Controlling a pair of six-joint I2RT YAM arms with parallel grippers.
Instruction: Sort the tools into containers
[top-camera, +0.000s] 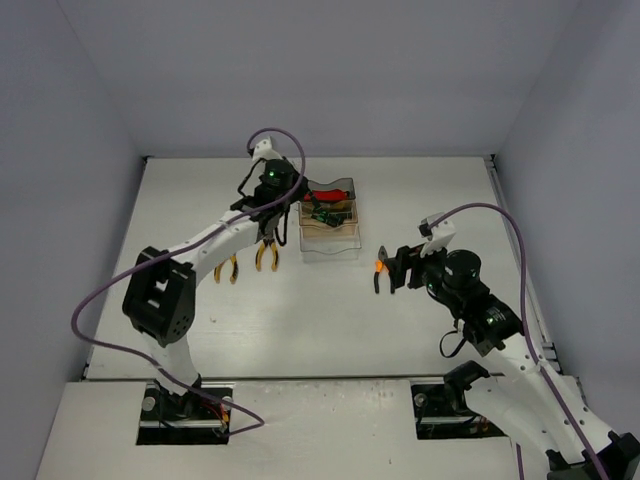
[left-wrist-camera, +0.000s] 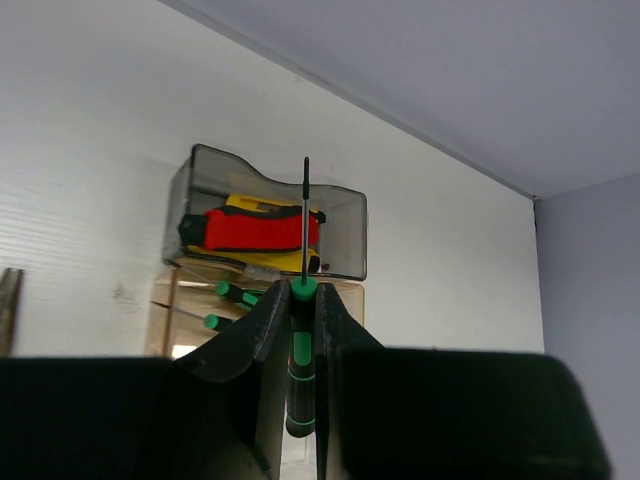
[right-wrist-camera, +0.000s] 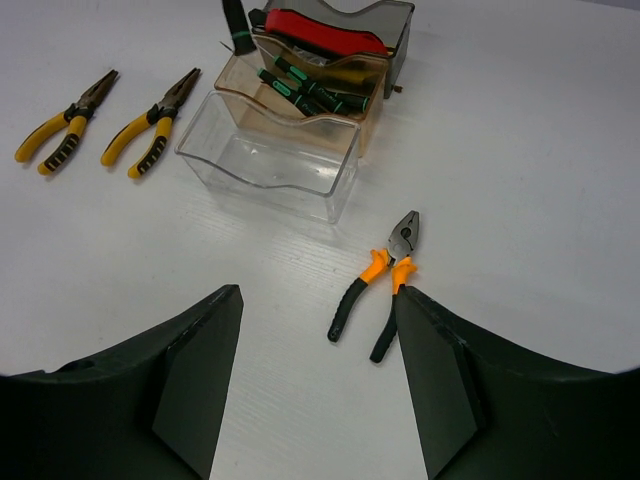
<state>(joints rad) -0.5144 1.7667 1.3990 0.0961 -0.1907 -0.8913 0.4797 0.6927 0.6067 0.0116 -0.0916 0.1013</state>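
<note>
Left gripper (left-wrist-camera: 302, 296) nearly closed, clamped on green-black screwdriver (left-wrist-camera: 301, 350) by handle. Shaft points past fingertips toward grey bin (left-wrist-camera: 345, 240). Screwdriver looks light, stiff, thin; handle is right hold, bare shaft would likely slip. Left arm stretched toward far edge of counter (top-camera: 200, 330), gripper close by amber bin (right-wrist-camera: 300, 110), which holds other screwdrivers (right-wrist-camera: 300, 90).

Right gripper (right-wrist-camera: 315, 300) partly open, empty, arm bent, hovering above orange-handled pliers (right-wrist-camera: 385, 270) lying between clear bin (right-wrist-camera: 270, 170) and right edge. Pliers likely heavier, rigid, hinged; take across both rubber handles. Two yellow-handled pliers (right-wrist-camera: 150, 130) lie on left-edge side of bins.

Bare table (right-wrist-camera: 520, 180) around orange pliers (right-wrist-camera: 392, 262), clear bin (right-wrist-camera: 265, 185) just beyond, left hand (left-wrist-camera: 303, 300) by amber bin (right-wrist-camera: 365, 105)
</note>
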